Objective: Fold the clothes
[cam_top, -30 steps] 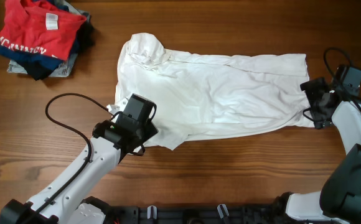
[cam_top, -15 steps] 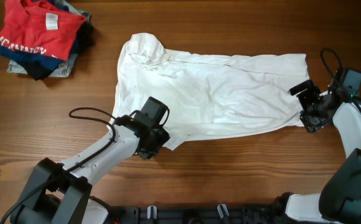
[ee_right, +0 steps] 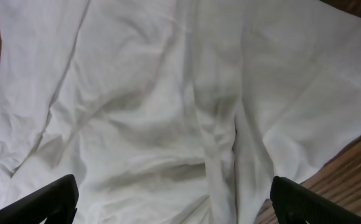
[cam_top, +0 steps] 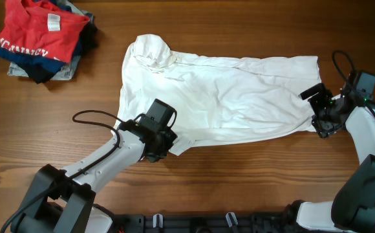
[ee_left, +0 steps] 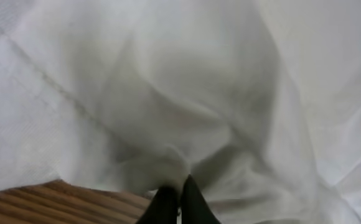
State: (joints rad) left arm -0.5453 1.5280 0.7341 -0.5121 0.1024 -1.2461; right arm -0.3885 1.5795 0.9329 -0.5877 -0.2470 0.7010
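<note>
Wood table [cam_top: 239, 26]; left end effector [ee_left: 177, 191] clenched on white shirt [ee_left: 187, 93], seen wrist-only; right end effector [ee_right: 174, 186] spread wide.

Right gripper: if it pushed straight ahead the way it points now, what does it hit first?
The white shirt: its wrinkled fabric fills the wrist view ahead of the open right gripper, though how close is unclear.

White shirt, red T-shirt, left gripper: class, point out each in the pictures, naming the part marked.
white shirt [cam_top: 226, 97]: overhead view, middle of its body.
red T-shirt [cam_top: 29, 29]: overhead view, its flat top face.
left gripper [ee_left: 178, 186]: left wrist view, between its shut fingers.
</note>
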